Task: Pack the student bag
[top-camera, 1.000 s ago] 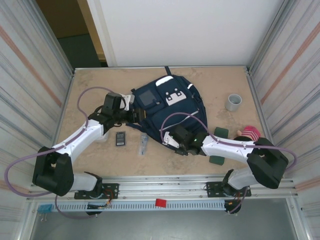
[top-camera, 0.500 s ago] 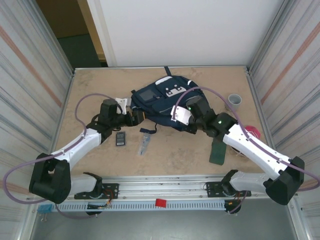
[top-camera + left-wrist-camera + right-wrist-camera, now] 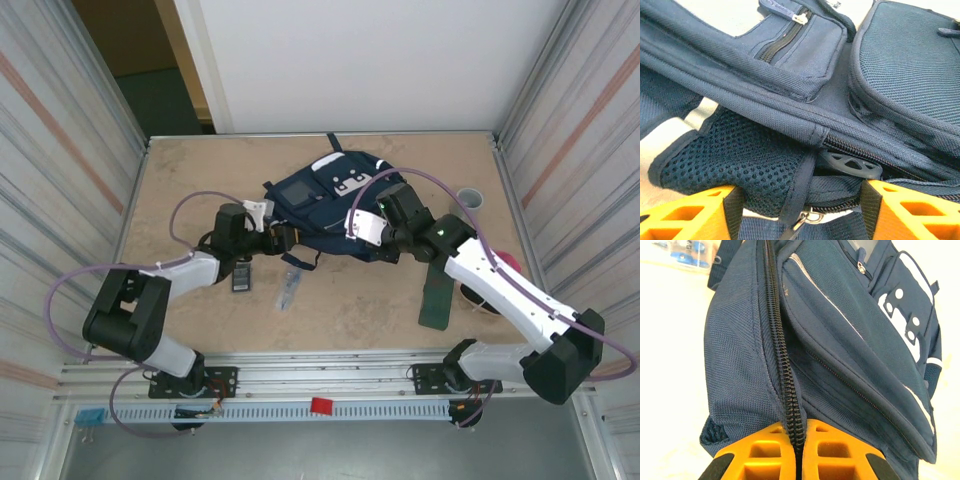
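Your student bag (image 3: 325, 215) lies far-centre on the table (image 3: 200, 170), front panel up. Its carry loop points far and its bulk is spread left to right. Woven navy fabric, black mesh pocket (image 3: 735, 150), white patches (image 3: 900, 315) with punched holes. Your right gripper (image 3: 797, 437) is pinched onto the bag's coiled black zip (image 3: 777, 340). Your left gripper (image 3: 800, 212) stands agape, fingers either side of the mesh edge.
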### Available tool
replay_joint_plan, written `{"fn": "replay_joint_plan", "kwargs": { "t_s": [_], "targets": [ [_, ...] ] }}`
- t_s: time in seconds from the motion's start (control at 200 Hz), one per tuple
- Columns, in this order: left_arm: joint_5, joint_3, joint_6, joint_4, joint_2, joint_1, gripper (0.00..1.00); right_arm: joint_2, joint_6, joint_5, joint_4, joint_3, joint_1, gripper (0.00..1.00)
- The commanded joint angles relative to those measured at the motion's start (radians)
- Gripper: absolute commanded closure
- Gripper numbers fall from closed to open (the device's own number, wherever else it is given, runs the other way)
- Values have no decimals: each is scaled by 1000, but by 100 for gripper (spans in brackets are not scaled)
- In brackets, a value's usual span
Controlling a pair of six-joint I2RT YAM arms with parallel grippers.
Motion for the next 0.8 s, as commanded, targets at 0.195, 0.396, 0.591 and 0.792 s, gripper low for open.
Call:
{"fn": "replay_joint_plan", "kwargs": {
  "t_s": [0.195,0.396,0.591,0.792],
  "targets": [
    [53,-127,26,242,-89,6,34,22,-11,-19,62,95,-31,100],
    [11,-152,139,104,-171,5,31,32,-17,-53,63,111,-51,100],
    [-5,-243,121,267,-139,5,32,48,-27,-69,46,143,-61,100],
    [34,-193,154,262,-47,6,33,54,-32,-76,34,166,-65,100]
  ]
}}
